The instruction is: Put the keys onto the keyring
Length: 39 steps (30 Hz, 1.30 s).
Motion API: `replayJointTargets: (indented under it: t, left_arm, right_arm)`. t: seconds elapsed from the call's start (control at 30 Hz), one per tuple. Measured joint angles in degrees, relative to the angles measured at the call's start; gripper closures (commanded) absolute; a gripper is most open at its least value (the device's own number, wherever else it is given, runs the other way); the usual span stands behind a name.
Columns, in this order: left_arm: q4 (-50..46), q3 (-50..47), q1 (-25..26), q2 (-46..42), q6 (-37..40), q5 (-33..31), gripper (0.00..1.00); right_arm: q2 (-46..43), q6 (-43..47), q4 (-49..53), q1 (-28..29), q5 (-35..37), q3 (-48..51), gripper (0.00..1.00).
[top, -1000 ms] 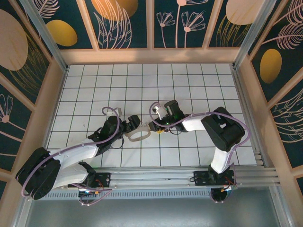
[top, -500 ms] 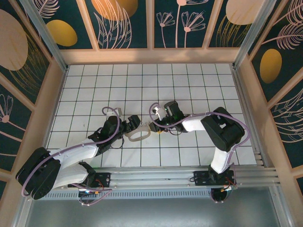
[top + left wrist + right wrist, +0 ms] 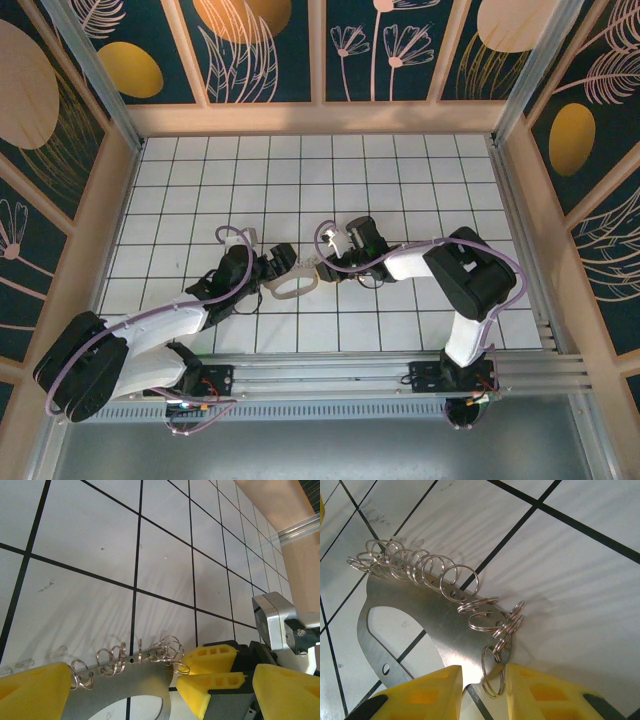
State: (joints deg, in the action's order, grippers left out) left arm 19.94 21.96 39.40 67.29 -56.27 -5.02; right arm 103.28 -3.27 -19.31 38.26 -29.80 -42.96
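The keyring (image 3: pixel 290 296) is a flat grey metal oval lying on the white tiles between the two arms. Small wire split rings (image 3: pixel 420 567) line its far edge. The keys are out of view. My left gripper (image 3: pixel 275 275) stands wide open at the keyring's left end. In the left wrist view the keyring (image 3: pixel 130 685) lies between its yellow fingers (image 3: pixel 30 690). My right gripper (image 3: pixel 482 690) straddles the right tip of the keyring (image 3: pixel 420 610). Its jaws stand narrowly apart round one loose split ring (image 3: pixel 492 672), and the right finger touches that ring.
The right arm's yellow fingers (image 3: pixel 210 662) show in the left wrist view, close beside the left gripper's right finger (image 3: pixel 285 690). Wooden walls (image 3: pixel 320 118) enclose the tiled floor (image 3: pixel 400 180). An aluminium rail (image 3: pixel 380 365) runs along the near edge.
The right gripper's jaws have narrowed and its tip has slid a little left onto the keyring's end. The left arm and the keyring have stayed put.
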Motion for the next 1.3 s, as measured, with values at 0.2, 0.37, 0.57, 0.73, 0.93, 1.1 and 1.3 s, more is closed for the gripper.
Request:
replayJointTargets:
  t: [0.2, 0.37, 0.57, 0.73, 0.93, 1.1, 1.3]
  left_arm:
    - [0.00, 0.00, 0.00, 0.00, 0.00, 0.00, 0.06]
    - [-0.02, 0.00, 0.00, 0.00, 0.00, 0.00, 0.06]
    - [-0.02, 0.00, 0.00, 0.00, 0.00, 0.00, 0.06]
    - [0.00, 0.00, 0.00, 0.00, 0.00, 0.00, 0.06]
    - [0.00, 0.00, 0.00, 0.00, 0.00, 0.02, 0.06]
    - [0.02, 0.00, 0.00, 0.00, 0.00, 0.00, 0.06]
    - [0.44, 0.00, 0.00, 0.00, 0.02, 0.02, 0.06]
  right_arm:
    - [0.00, 0.00, 0.00, 0.00, 0.28, 0.00, 0.73]
    - [0.04, 0.02, 0.00, 0.00, 0.44, 0.00, 0.78]
    - [0.07, -0.02, 0.04, 0.00, 0.61, 0.00, 0.79]
    - [0.07, -0.04, 0.04, -0.13, 1.38, 0.00, 0.78]
    - [0.07, -0.07, 0.02, -0.35, 1.53, 0.00, 0.77]
    - [0.07, -0.07, 0.02, -0.35, 1.68, 0.00, 0.76]
    - [0.07, -0.07, 0.02, -0.35, 1.70, 0.00, 0.76]
